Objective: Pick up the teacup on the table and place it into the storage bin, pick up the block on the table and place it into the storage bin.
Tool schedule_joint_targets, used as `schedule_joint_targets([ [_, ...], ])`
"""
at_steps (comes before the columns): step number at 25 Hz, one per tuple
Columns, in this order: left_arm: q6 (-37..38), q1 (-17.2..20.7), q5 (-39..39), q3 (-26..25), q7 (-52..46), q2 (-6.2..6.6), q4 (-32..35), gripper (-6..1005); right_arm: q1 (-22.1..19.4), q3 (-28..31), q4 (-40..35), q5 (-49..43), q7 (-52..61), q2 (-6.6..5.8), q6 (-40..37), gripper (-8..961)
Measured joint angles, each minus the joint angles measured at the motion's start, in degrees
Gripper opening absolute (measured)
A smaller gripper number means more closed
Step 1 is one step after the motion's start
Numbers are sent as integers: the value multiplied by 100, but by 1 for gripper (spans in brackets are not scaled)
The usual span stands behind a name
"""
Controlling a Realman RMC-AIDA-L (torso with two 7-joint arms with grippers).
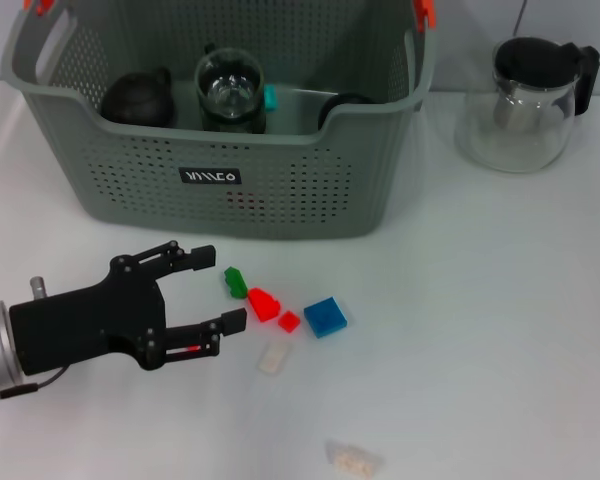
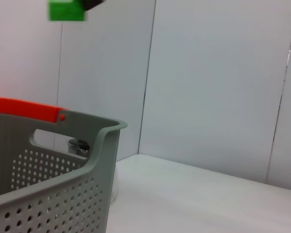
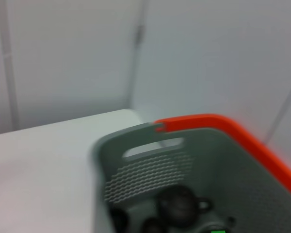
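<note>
Storage bin (image 1: 280, 190), grey perforated w/ orange clips, sits well beyond the left gripper (image 1: 218, 288), across bare white table (image 1: 480, 350). Inside it: a dark round teapot (image 1: 138, 98), a glass cup (image 1: 230, 92) and another dark vessel, partly hidden. So the teacup step looks done; block step is in hand.

Glass teapot (image 1: 525, 100) w/ black lid stands far off to the gripper's right, beside the bin, not part of the job.

Left gripper hangs low over the table, fingers spread wide, nothing between them. Right gripper isn't in the head view; its wrist cam looks down into the bin, fingers not shown, so can't tell its state.

Blocks lie just ahead of the fingertips: blue block (image 1: 325, 317) farthest, red block (image 1: 263, 303) closer, small red piece (image 1: 289, 321) next to it, green block (image 1: 236, 282) nearest, almost at the upper finger.

Next move, my guess: left gripper stays still, right gripper opens and comes over the table. Blocks are crowded, so a neighbour may get nudged.
</note>
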Motion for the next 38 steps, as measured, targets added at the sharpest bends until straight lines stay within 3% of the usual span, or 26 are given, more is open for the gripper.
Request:
schedule_joint_targets([
  [5, 0, -47, -1, 0, 0, 0, -8, 843, 256, 184, 1091, -230, -305, -107, 552, 114],
  [8, 0, -57, -1, 0, 0, 0, -10, 843, 276, 190, 1370, -237, -415, -145, 697, 134],
  [13, 0, -61, -1, 0, -3, 0, -12, 843, 168, 200, 1285, -209, -508, -148, 710, 235],
  [17, 0, -63, 0, 0, -2, 0, -12, 843, -191, 205, 714, 104, -739, -36, 575, 315],
  [18, 0, -64, 0, 0, -2, 0, -12, 843, -347, 181, 494, 283, -850, -3, 487, 335],
  [21, 1, -65, 0, 0, -1, 0, -1, 843, -715, 128, 146, 887, -1050, 5, 54, 555],
  [26, 7, -64, 8, 0, 12, 14, 23, 843, -1370, 189, -218, 1529, -1392, -17, -1053, 787],
  [32, 10, -61, 33, 1, 69, 18, 25, 843, -1986, 163, -272, 1558, -1770, -48, -2353, 922],
  [38, -14, -74, 14, 1, 73, 18, 13, 843, -2177, -317, 359, 1432, -1969, 15, -2689, 917],
])
